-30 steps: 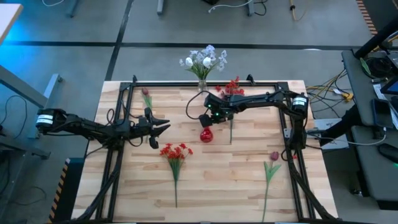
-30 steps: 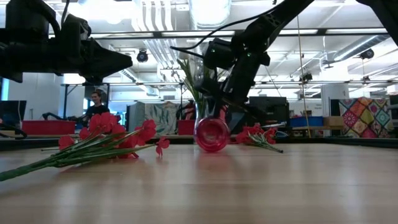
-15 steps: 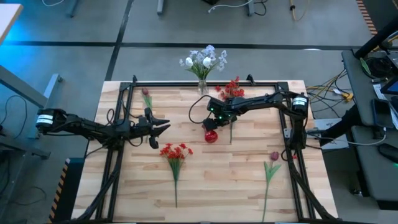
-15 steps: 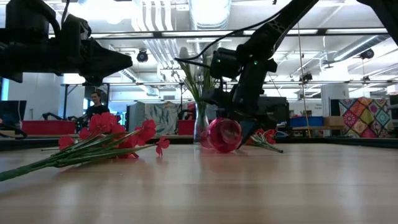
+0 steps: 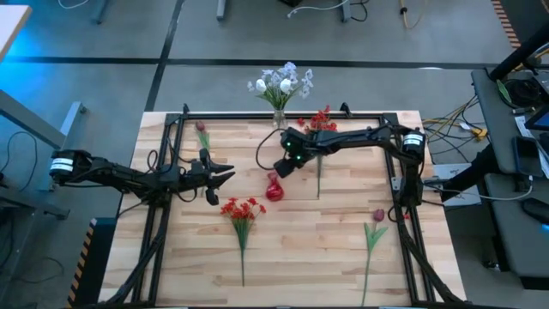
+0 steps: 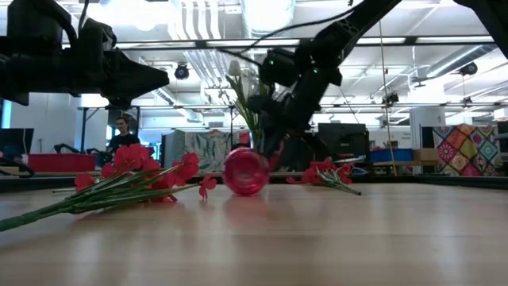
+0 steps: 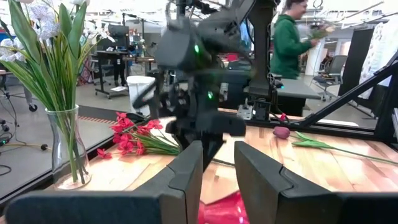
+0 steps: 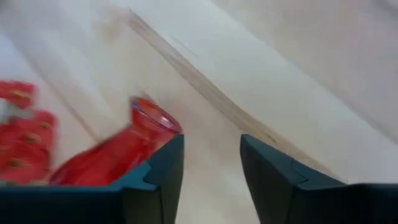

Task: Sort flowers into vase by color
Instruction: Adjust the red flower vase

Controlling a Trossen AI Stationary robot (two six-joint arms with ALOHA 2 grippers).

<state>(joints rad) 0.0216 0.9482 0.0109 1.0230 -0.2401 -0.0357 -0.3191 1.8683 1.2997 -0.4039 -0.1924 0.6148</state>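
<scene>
- In the left wrist view, the left claw's own fingers (image 7: 186, 177) hide most of the red vase (image 7: 221, 208), and the picture's lower edge cuts it off.
- In the same view the right claw (image 7: 199, 121) shows as a dark blur.
- In the right wrist view, a finger covers the red vase's lower body; red flowers (image 8: 18, 137) are smeared and cut at the edge.

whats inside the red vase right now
Nothing shows in the red vase: it lies tipped on the table, its open mouth bare in the right wrist view. Its lower inside is hidden.
</scene>
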